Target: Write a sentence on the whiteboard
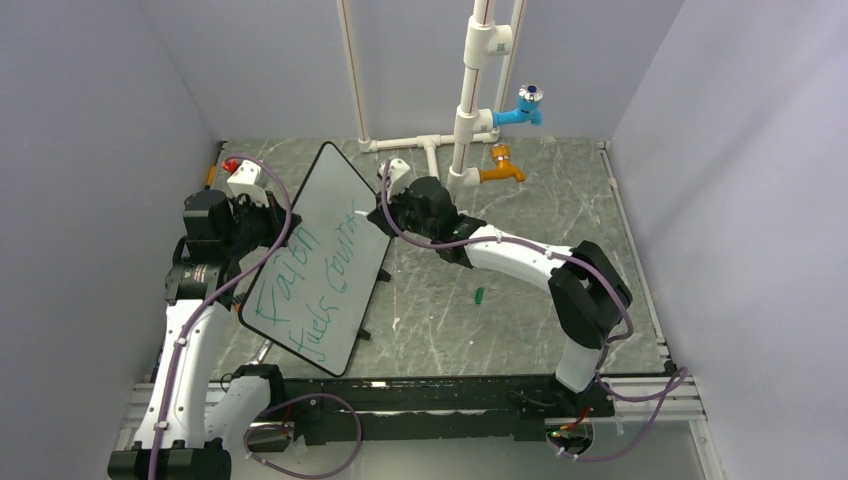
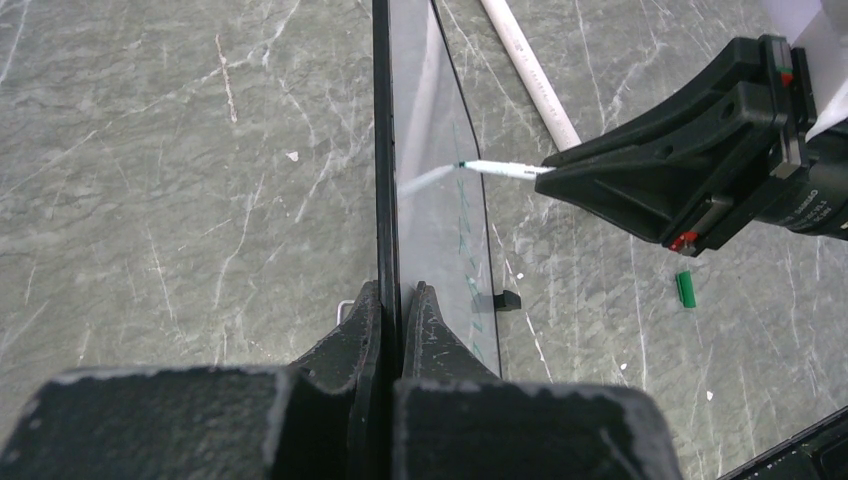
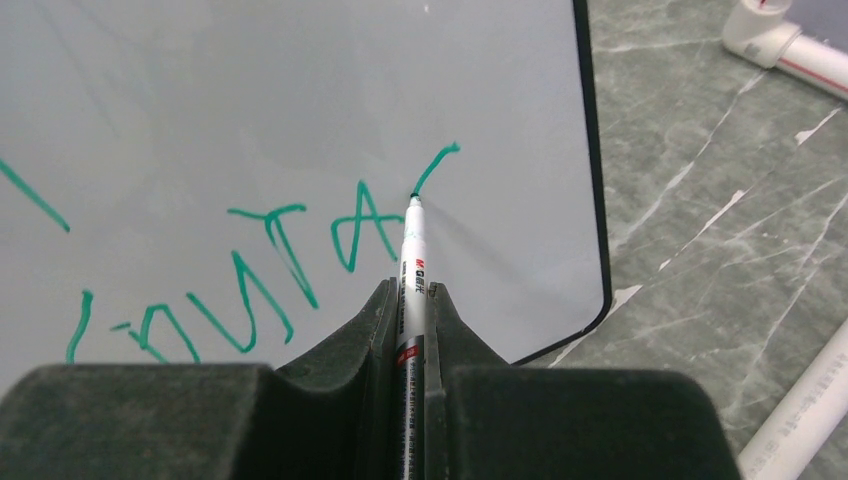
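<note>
table (image 1: 520,330): grey-green marbled slab with pale veins.
cap (image 1: 479,295): small, green, lying on its side on bare slab, right of the board (image 1: 325,200), well apart from the pipes.
pipes (image 1: 410,143): white, lying along the far edge; a riser (image 1: 466,120) stands up from them.

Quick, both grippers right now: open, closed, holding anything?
Left gripper: closed, clamping the whiteboard by its edge.
Right gripper: closed on the marker, tip on the board.
</note>
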### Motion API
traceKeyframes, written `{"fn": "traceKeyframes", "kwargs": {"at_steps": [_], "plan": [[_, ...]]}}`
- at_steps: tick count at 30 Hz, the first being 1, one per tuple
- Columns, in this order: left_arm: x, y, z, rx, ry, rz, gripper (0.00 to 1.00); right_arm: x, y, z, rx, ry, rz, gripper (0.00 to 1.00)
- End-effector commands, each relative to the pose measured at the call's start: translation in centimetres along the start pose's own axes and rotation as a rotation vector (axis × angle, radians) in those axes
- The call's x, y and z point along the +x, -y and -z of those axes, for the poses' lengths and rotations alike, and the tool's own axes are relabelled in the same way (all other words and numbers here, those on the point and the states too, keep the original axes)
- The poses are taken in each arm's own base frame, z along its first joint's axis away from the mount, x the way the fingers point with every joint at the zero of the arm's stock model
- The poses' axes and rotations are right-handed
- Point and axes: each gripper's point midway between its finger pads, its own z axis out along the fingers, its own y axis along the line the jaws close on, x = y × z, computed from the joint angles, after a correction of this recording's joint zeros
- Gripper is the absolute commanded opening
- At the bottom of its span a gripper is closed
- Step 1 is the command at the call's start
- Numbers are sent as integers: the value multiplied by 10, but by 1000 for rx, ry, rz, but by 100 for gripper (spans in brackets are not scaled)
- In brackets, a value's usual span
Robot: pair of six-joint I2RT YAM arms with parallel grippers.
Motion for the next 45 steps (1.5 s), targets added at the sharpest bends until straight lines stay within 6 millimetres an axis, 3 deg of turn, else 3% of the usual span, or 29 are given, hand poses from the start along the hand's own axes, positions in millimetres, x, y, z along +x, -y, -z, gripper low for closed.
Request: {"fn": "traceKeyframes", "kwargs": {"at_steps": [1,8,17,28,45], "plan": [[64,-13,-1,-20,-211,-62,0,-11,-19,10,-72,40,-6,0],[65,-12,-1,-18,-211,-62,0,-4,-7,7,-4,18,-15,0],[65,-12,-1,-17,-210,-62,0,-24,5,-5,59,34,7,0],[65,-12,0,-16,-209,-63,0,-39,3,-16,47,48,24,0],[63,-11,1,-17,-203,-65,0,9,-7,1,10,-33,-38,0]]}}
